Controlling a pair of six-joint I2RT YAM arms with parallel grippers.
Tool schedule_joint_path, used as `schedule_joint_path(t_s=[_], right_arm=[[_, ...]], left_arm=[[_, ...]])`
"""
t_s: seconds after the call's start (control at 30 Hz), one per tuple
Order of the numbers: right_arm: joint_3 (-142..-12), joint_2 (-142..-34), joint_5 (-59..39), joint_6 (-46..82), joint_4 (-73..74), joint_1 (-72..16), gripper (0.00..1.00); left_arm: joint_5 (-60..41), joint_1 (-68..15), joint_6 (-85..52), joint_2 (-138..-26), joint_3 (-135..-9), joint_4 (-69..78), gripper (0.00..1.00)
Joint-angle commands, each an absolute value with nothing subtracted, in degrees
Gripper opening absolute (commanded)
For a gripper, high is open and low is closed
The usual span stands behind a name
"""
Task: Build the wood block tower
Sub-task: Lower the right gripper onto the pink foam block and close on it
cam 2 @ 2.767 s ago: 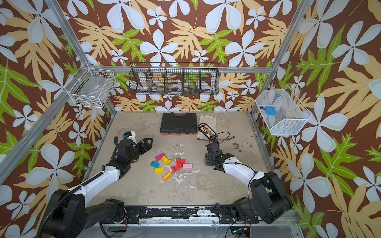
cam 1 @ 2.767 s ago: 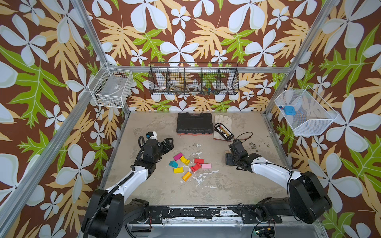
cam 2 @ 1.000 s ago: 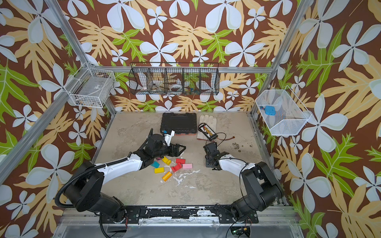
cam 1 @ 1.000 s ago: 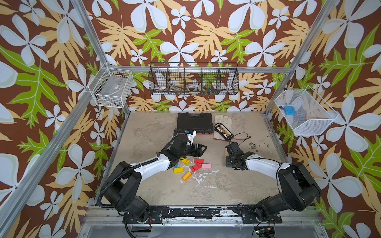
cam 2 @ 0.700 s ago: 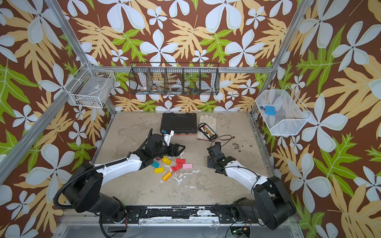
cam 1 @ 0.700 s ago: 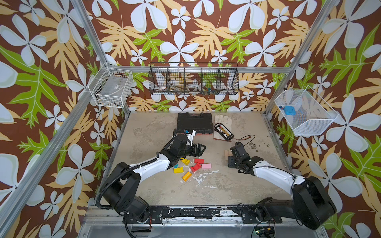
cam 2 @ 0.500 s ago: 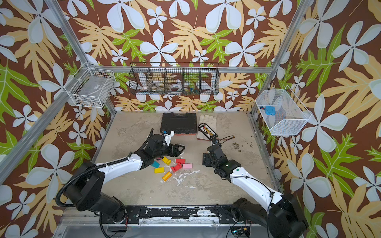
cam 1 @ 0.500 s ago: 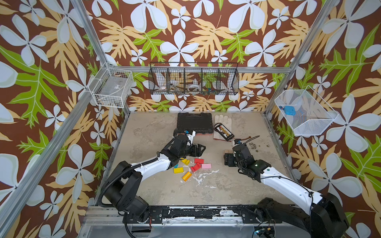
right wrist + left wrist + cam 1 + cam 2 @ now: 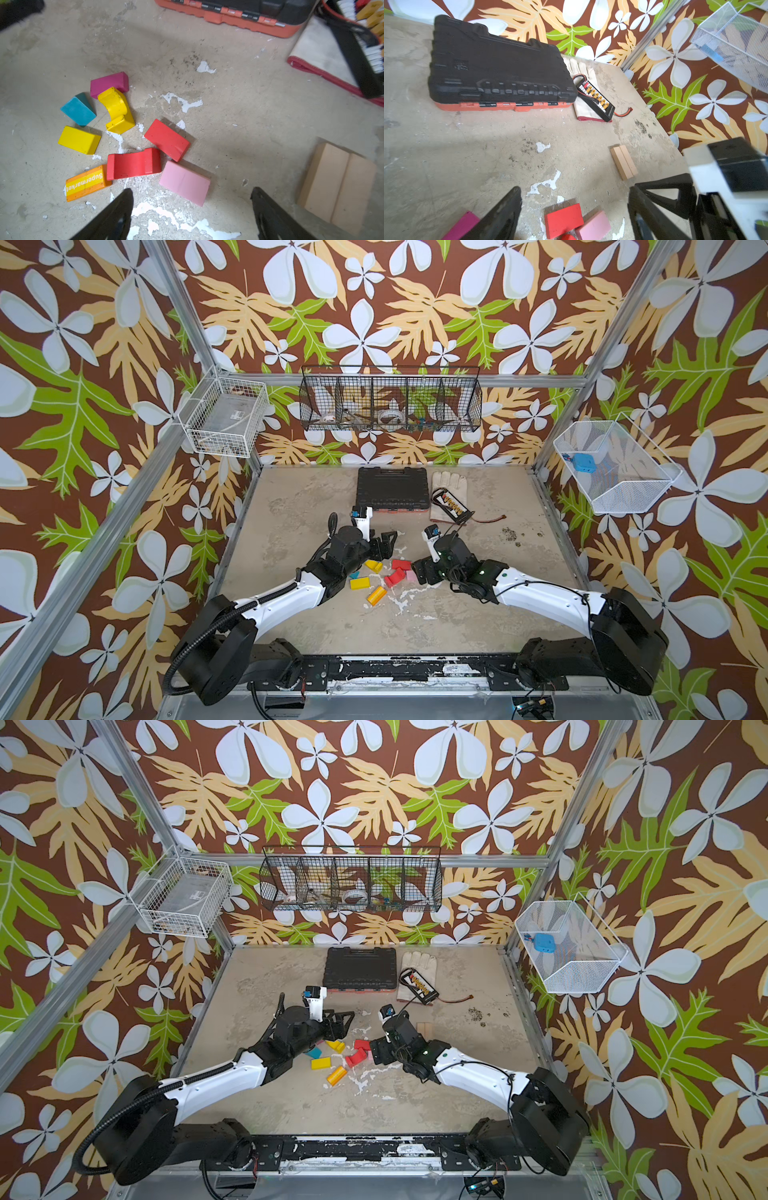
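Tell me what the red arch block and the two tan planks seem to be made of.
Red arch block: probably wood under matte red paint; dark specks mark the coat. Tan planks: apparently bare, unpainted wood, pale and even; any clear finish can't be judged.

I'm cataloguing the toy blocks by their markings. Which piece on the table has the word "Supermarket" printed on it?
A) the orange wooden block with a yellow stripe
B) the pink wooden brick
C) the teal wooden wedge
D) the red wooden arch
A: in the right wrist view the orange wooden block with a yellow stripe bears white "Supermarket" lettering along that stripe.
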State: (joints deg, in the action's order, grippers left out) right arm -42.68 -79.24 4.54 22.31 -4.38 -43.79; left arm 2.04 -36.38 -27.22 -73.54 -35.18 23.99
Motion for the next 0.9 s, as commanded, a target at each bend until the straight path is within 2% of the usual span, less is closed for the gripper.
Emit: schedule_joint_path(t_s=[0.0,0.2,0.47,0.7,0.87], right_arm=[[-43.57,-81.12,6.23,23.05,-6.07,-43.85,0.94],[-45.56,-86.32,10.80,25.39,-9.34,-45.44,0.97],[-49.39,-95.29,12.51,25.96,-11.07,-47.26,0.94],[-50.53,-98.18,13.39,26.67,-11.99,-48.87,0.93],[-50.19,-97.63,17.51,27.77,-14.13,-48.87,0.90]], left_arm=[[7.33,-36.39,-27.69,-71.77,-34.34,26.48,0.82],[9.92,-36.39,-28.03,-69.06,-33.67,25.05,0.82],[12.04,-36.34,-27.76,-66.93,-32.61,25.47,0.82],[11.43,-36.39,-27.81,-67.65,-32.78,25.74,0.82],[11.03,-36.41,-27.99,-68.11,-32.96,25.75,0.82]])
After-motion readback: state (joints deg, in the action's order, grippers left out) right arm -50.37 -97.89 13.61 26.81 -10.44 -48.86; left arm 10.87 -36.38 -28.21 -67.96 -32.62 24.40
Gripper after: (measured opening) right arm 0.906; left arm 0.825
